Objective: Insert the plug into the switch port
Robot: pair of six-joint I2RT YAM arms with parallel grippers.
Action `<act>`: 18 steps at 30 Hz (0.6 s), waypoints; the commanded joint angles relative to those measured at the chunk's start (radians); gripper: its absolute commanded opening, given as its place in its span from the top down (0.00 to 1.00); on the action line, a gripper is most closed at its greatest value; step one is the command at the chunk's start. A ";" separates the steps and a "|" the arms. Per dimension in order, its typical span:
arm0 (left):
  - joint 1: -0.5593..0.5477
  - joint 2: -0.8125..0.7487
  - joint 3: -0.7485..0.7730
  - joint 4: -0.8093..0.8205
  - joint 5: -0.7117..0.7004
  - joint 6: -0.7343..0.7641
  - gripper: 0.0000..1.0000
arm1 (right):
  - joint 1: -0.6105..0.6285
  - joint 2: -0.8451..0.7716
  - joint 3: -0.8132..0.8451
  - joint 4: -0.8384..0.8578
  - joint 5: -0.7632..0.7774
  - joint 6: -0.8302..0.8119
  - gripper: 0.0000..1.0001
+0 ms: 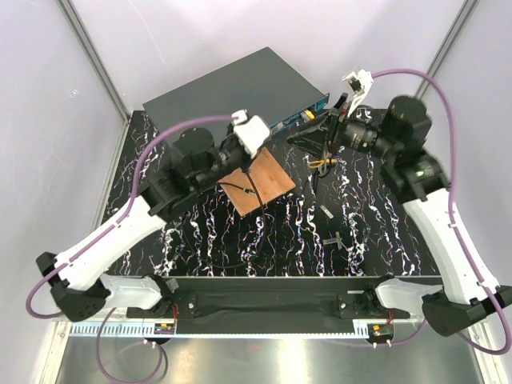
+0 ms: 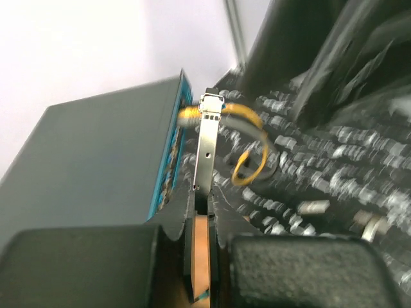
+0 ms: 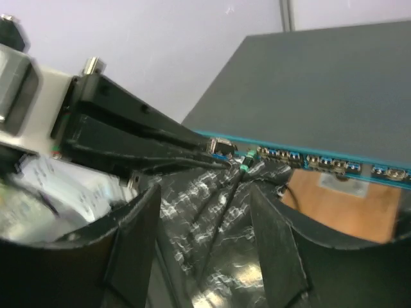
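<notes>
Left gripper (image 2: pixel 200 206) sits closest to me, pressed together on the silver plug (image 2: pixel 207 144), which runs from its tips up to the teal front of the switch (image 2: pixel 96 167); whether it's seated I cannot tell. Farther off, the right gripper (image 3: pixel 204 192) hangs spread wide, holding nothing.

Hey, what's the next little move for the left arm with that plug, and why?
Probably swing the left claw so the silver plug noses toward the teal front of the switch. The plug seems to lie alongside that face rather than pointing into a port, and it is not seated. The right claw is open and holds nothing.
</notes>
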 commanded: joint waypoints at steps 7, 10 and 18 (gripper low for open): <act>-0.078 -0.212 -0.193 -0.045 0.050 0.602 1.00 | -0.033 0.239 0.485 -1.124 -0.252 -0.727 0.32; -0.127 -0.236 -0.268 -0.015 0.009 0.802 1.00 | -0.033 0.253 0.469 -1.125 -0.260 -0.699 0.33; -0.239 -0.241 -0.385 0.087 -0.143 1.080 1.00 | 0.030 0.250 0.427 -1.149 -0.340 -0.763 0.27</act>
